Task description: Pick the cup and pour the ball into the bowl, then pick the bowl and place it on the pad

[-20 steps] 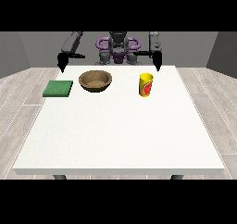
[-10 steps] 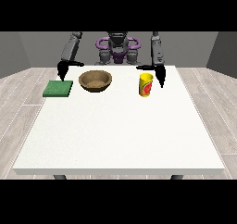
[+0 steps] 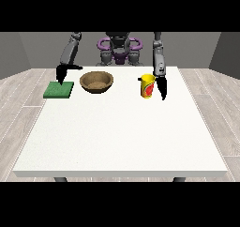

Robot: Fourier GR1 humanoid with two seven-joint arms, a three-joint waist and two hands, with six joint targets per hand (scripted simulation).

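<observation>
From my remote station, front view. The yellow cup (image 3: 148, 86) with a red label stands upright on the white surface (image 3: 122, 132), long axis vertical and mouth pointing up, in the far right part of the surface as I see it. I cannot make out a ball inside it. A finger of the hand at the view's right projects past its rim toward the view's left.

The hand at the view's right (image 3: 162, 88) hangs just beside the cup on its right side, one finger pointing down toward the surface. Both look straight rather than curled, and they close round nothing. I cannot tell whether the hand touches the cup wall or stands slightly apart from it.

The brown bowl (image 3: 96, 81) sits upright, opening upward, near the far edge and left of the cup, with bare surface between the two.

The green pad (image 3: 59, 89) lies flat at the far left, just beside the bowl and not touching it. Its long axis runs roughly left to right.

The hand at the view's left (image 3: 60, 73) hovers over the far edge of the pad, fingers pointing down. I cannot tell whether its fingers are spread or closed, nor whether it touches the pad. It holds nothing that I can see
</observation>
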